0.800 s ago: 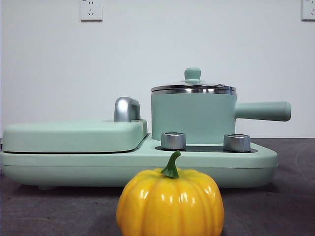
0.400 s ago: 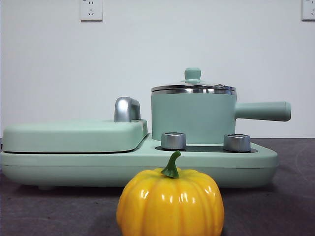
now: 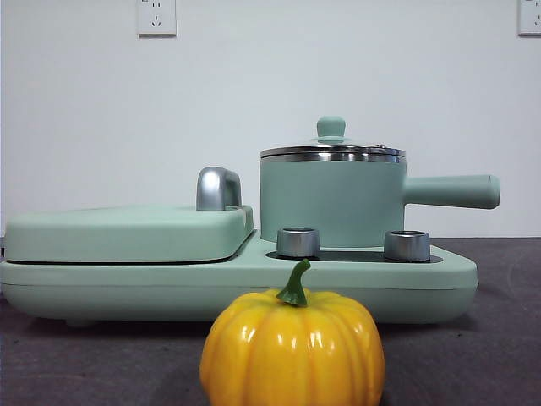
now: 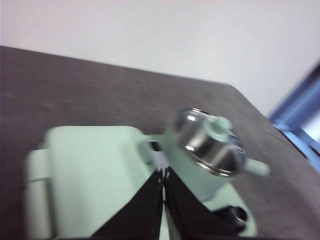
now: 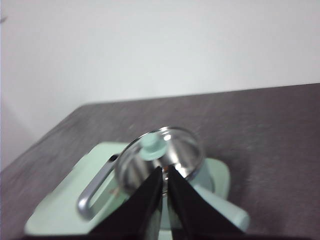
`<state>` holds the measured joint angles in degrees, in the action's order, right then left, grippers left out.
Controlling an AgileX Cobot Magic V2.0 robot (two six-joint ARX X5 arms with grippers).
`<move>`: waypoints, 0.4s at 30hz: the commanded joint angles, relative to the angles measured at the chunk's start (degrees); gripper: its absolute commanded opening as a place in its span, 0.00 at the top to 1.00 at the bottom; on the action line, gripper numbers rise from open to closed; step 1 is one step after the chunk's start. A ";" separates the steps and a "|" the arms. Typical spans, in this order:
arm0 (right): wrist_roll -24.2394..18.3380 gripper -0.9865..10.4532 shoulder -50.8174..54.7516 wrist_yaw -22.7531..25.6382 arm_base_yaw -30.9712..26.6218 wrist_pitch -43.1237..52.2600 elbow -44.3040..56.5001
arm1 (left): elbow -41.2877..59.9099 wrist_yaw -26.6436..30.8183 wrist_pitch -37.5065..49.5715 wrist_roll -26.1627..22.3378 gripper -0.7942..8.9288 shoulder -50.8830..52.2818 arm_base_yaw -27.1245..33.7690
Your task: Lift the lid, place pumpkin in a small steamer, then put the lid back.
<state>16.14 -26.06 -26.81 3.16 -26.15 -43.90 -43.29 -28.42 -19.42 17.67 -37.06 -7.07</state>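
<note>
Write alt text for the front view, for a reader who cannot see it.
A glossy yellow-orange pumpkin with a green stem sits nearest the camera on a dark table. Behind it, a small steamer with its glass lid on stands on a long mint green base with two silver knobs. No hand shows.

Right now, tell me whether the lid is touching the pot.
Touching. The front view shows the lid seated on the pot's steel rim, with no gap between them.

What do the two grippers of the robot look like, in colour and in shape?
Both wrist views show the same design. The left gripper and the right gripper each have two matte black jaws, broad at the base and tapering to thin pointed tips. No cables, markings or labels show. The front view shows neither arm.
</note>
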 commanded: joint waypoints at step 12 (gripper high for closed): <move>-8.66 0.85 -9.03 -8.26 0.11 -9.57 -9.97 | -5.64 -6.64 -0.39 -4.07 0.84 -8.22 -0.52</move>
<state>8.25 -34.68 -34.92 3.16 -35.92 -53.04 -47.72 -34.72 -20.14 14.55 -44.75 -7.42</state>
